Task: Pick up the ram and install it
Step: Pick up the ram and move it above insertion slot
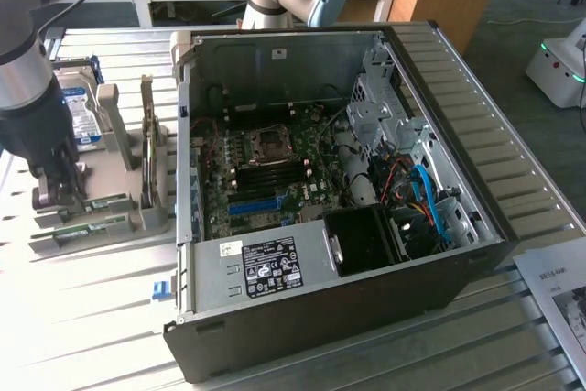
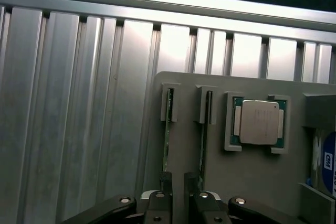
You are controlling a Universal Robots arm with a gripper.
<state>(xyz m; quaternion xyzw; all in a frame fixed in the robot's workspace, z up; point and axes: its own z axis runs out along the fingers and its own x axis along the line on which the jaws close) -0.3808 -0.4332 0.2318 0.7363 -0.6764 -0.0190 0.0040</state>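
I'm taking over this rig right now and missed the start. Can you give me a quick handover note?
Gripper: open, empty, low over the holder.
Ram sticks: both in their holder slots, beside the open PC case.
Done: nothing picked up yet.
Left: pick up the ram and install it in the case.
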